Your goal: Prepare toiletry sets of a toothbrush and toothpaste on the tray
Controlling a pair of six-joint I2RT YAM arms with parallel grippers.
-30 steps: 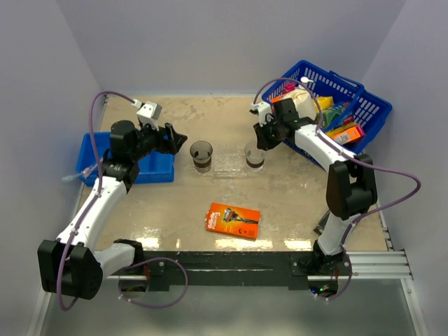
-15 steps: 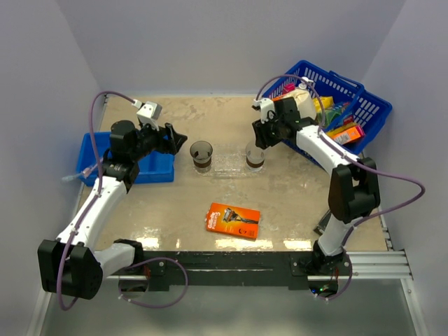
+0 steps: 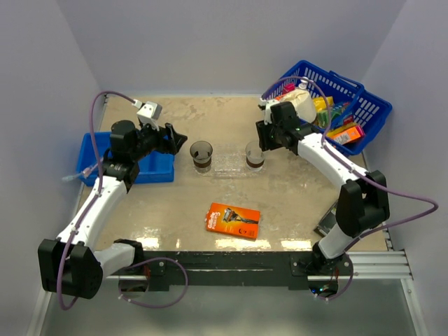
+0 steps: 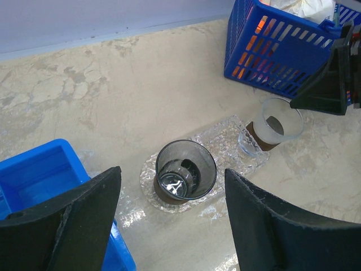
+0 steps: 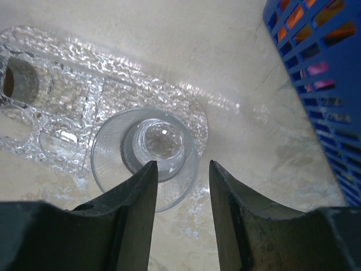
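Note:
The clear tray (image 3: 227, 163) lies mid-table with a dark brownish cup (image 3: 201, 155) on its left end and a paler cup (image 3: 255, 155) on its right end. My right gripper (image 3: 263, 138) hovers just behind the paler cup. In the right wrist view the right gripper (image 5: 182, 164) is open over that cup's (image 5: 113, 152) rim, with nothing between the fingers. My left gripper (image 3: 178, 137) hangs left of the dark cup (image 4: 185, 169), and the left gripper (image 4: 172, 172) stands wide open and empty. I cannot make out a toothbrush or toothpaste.
A blue wire basket (image 3: 364, 105) with several colourful packs stands at the back right, close behind the right arm. A blue bin (image 3: 150, 170) sits under the left arm. An orange razor pack (image 3: 233, 220) lies near the front.
The right jaws have opened wider. The right arm's elbow has swung out to the right and its gripper has drawn slightly back from the paler cup. The left arm has not moved.

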